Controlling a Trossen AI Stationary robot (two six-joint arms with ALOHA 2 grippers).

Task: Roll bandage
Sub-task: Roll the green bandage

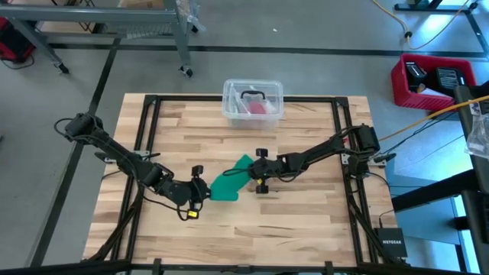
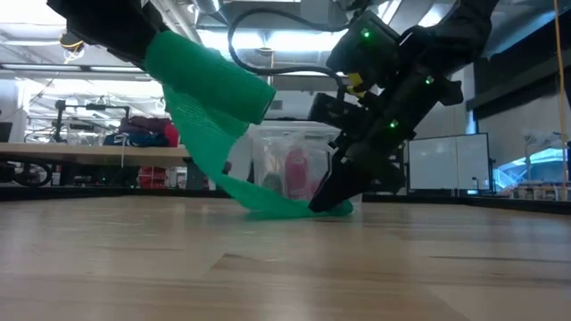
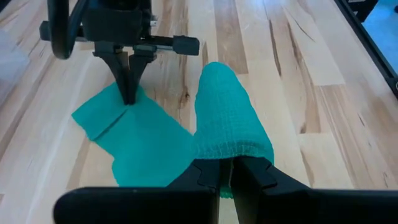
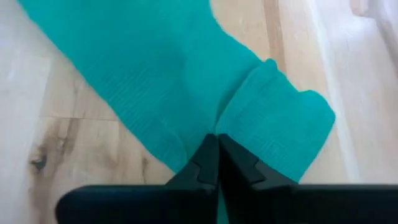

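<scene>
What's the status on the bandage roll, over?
Left tool shut on bandage, rolled end lifted. Right tool shut, pinning the loose end on the table. Clear tub behind, not in the way.

bandage [image 3: 230, 118]: matt woven cloth | table [image 1: 306, 221]: smooth pale wood

bare table [image 1: 306, 221] in front; clear tub [image 1: 253, 100] blocks the far edge.
</scene>
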